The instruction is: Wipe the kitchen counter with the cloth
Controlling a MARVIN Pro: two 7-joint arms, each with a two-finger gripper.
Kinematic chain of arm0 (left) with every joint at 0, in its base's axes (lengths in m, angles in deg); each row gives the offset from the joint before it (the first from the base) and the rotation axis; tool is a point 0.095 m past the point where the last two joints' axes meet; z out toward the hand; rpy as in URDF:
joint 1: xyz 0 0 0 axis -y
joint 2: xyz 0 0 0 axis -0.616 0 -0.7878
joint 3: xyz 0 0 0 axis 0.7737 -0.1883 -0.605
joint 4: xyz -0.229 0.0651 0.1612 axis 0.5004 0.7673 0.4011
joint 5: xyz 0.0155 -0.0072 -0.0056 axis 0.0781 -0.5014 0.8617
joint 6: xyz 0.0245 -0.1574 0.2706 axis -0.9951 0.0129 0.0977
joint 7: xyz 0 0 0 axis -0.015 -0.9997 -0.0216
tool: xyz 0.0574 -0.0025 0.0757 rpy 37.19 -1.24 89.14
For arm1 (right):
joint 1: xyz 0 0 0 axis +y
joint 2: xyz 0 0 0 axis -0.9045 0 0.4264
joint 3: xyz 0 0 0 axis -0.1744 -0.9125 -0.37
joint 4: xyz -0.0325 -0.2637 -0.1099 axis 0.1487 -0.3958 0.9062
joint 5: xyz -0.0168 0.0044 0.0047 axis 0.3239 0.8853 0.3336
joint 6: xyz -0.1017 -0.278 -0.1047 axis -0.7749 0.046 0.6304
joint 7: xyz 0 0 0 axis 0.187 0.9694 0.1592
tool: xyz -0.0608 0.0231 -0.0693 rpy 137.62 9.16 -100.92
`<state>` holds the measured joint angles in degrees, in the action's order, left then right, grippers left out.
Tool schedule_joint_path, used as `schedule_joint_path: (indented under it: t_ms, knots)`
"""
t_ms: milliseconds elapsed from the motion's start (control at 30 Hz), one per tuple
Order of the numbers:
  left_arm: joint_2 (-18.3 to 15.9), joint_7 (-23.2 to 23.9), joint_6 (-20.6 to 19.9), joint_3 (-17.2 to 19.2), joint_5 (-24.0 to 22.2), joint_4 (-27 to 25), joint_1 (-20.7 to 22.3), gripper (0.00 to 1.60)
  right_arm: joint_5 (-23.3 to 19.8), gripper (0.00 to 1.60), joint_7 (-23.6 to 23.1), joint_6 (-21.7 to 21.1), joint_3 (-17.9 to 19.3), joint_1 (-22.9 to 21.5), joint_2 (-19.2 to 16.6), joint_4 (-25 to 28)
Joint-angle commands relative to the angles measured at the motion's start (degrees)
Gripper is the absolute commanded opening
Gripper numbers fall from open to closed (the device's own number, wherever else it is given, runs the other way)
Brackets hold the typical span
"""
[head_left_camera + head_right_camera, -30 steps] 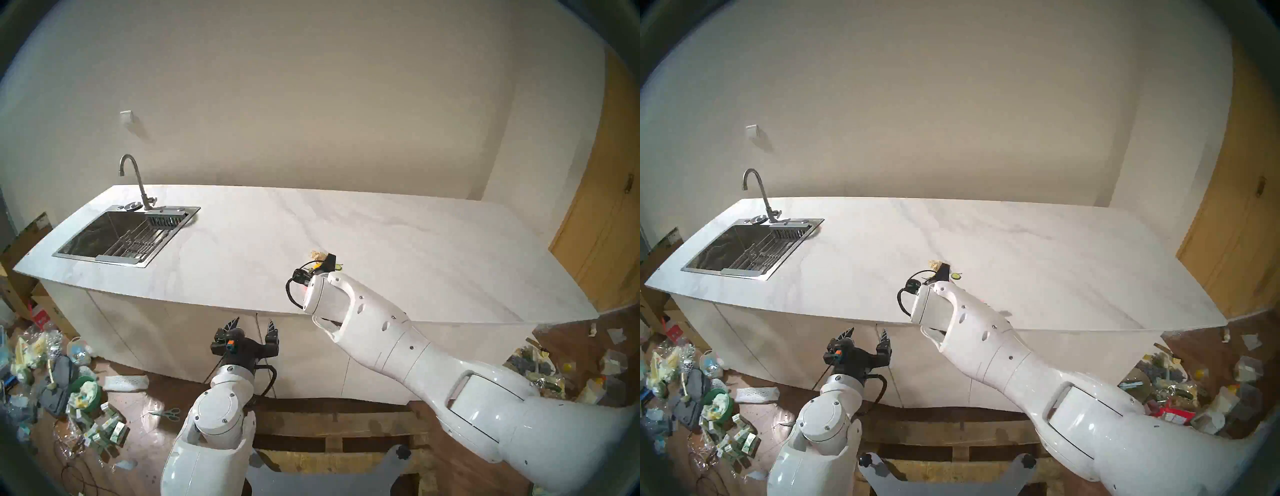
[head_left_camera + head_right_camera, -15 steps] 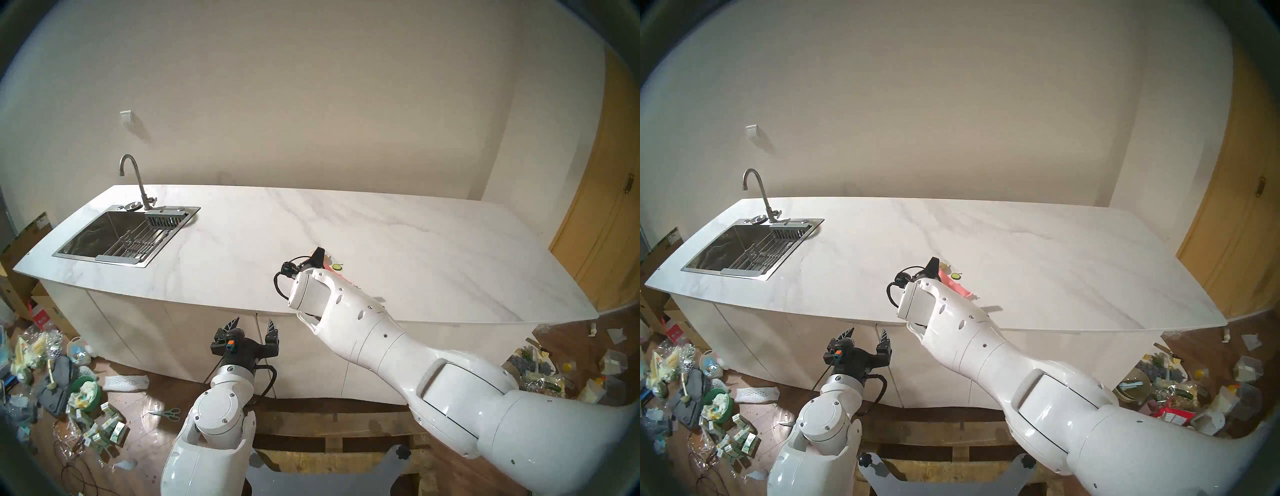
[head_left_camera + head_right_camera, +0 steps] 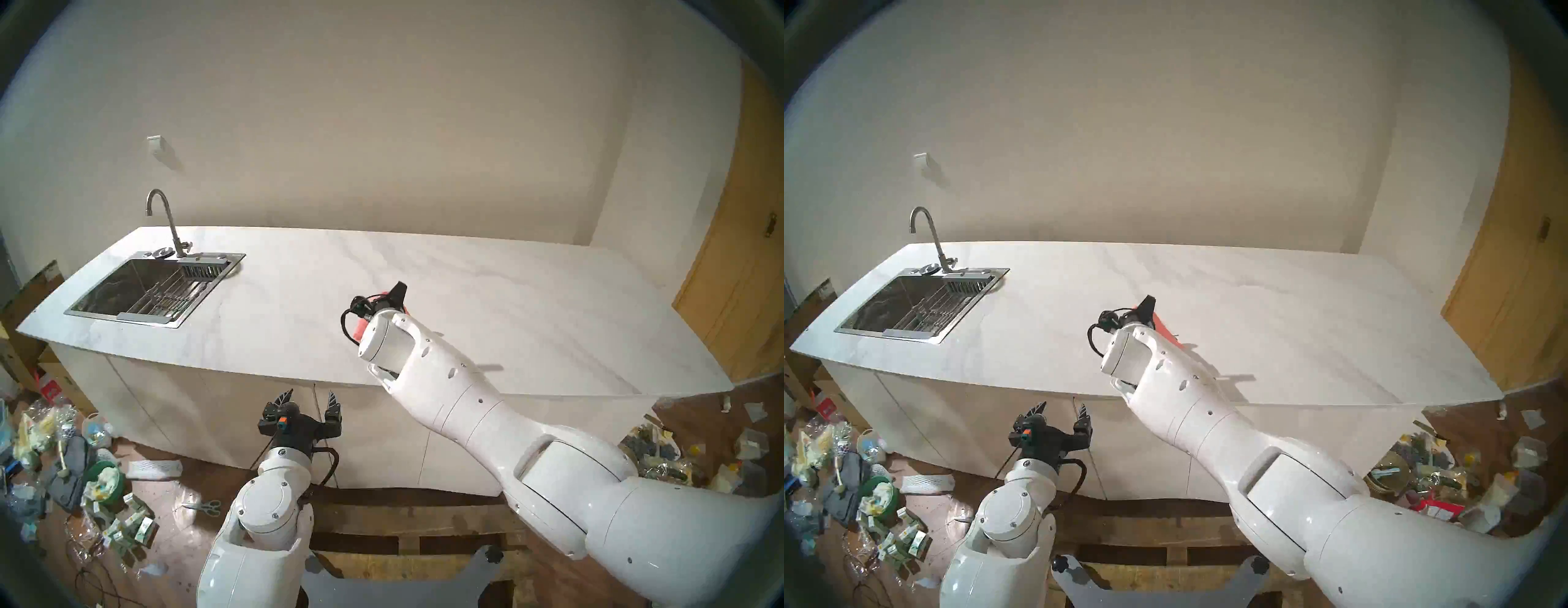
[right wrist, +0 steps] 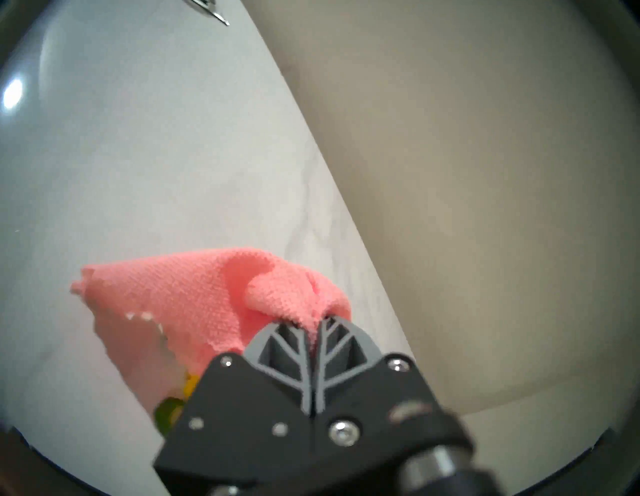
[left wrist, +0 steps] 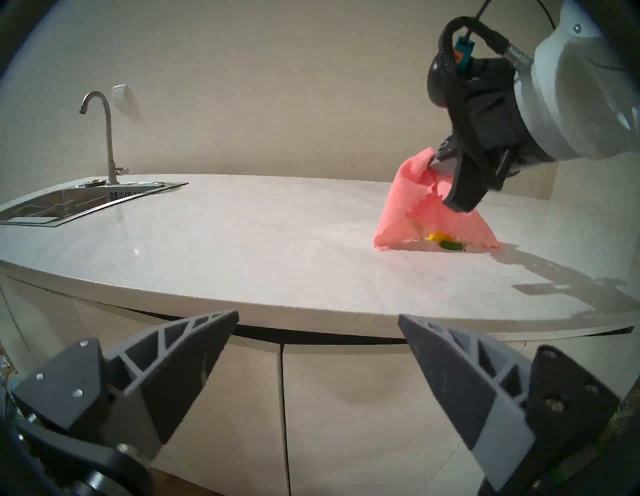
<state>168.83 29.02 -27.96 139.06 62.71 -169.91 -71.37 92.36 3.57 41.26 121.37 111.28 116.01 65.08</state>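
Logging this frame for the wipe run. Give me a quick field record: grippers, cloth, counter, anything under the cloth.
right gripper: shut on the cloth, raised above the counter
cloth: pink, hanging from the fingers, lower edge at the counter surface
left gripper: open, empty, in front of the counter edge
counter: white marble-look, sink at its left end
scraps: small yellow and green bits under the cloth

The right arm [image 3: 488, 407] reaches out over the counter [image 3: 530, 297], its gripper [image 4: 317, 325] clamped tight on the pink cloth [image 4: 207, 298], while the left gripper [image 3: 309, 397] waits below the counter's front edge, fingers spread.
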Motion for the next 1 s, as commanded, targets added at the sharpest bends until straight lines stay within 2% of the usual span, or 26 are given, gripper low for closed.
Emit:
schedule_joint_path:
  t_ms: [0, 133, 467, 533, 700, 733, 767, 800, 867, 900, 967]
  knots:
    - [0.0, 0.2, 0.4, -0.1, 0.0, -1.4, 0.4, 1.60, 0.5, 0.00, 1.1, -0.8, 2.9, -1.5, -4.8, 7.4]
    - [-0.1, 0.2, 0.4, -0.1, 0.0, -1.5, 0.4, 1.60, 0.4, 0.00, 1.4, -1.3, 4.0, -1.0, -6.1, 8.9]
    - [-0.2, 0.4, 0.3, -0.1, -0.2, -1.9, 0.2, 1.60, -0.9, 0.00, -3.9, -3.1, 4.2, 3.2, -10.7, 16.2]
    - [-0.2, 0.4, 0.3, -0.1, -0.2, -1.9, 0.1, 1.60, -1.1, 0.00, -3.3, -3.2, 4.7, 3.1, -9.7, 13.8]
    - [-0.2, 0.4, 0.3, -0.1, -0.2, -1.9, 0.2, 1.60, -0.9, 0.00, -0.4, -2.5, 5.3, 1.8, -6.6, 3.6]
    - [-0.2, 0.4, 0.3, -0.1, -0.2, -1.9, 0.2, 1.60, -0.9, 0.00, -0.4, -2.5, 5.3, 1.8, -6.6, 3.6]
    - [-0.2, 0.4, 0.3, -0.1, -0.2, -1.9, 0.2, 1.60, -1.0, 0.00, 0.4, -1.3, 5.5, 0.3, -5.3, -1.1]
    - [-0.2, 0.4, 0.3, -0.1, -0.2, -1.9, 0.2, 1.60, -0.9, 0.00, -0.4, -0.8, 4.9, -0.3, -5.5, -2.7]
    - [-0.2, 0.4, 0.3, -0.1, -0.2, -1.9, 0.2, 1.60, -1.3, 0.00, -1.3, -0.9, 4.9, 0.8, -6.4, -1.2]
    - [-0.2, 0.4, 0.3, -0.1, -0.2, -1.9, 0.2, 1.60, -0.9, 0.00, -0.5, 0.3, 4.5, -0.7, -5.0, -5.8]
    - [-0.2, 0.4, 0.3, -0.1, -0.2, -1.9, 0.2, 1.60, -1.1, 0.00, -1.4, 0.0, 4.4, 0.2, -5.8, -4.2]
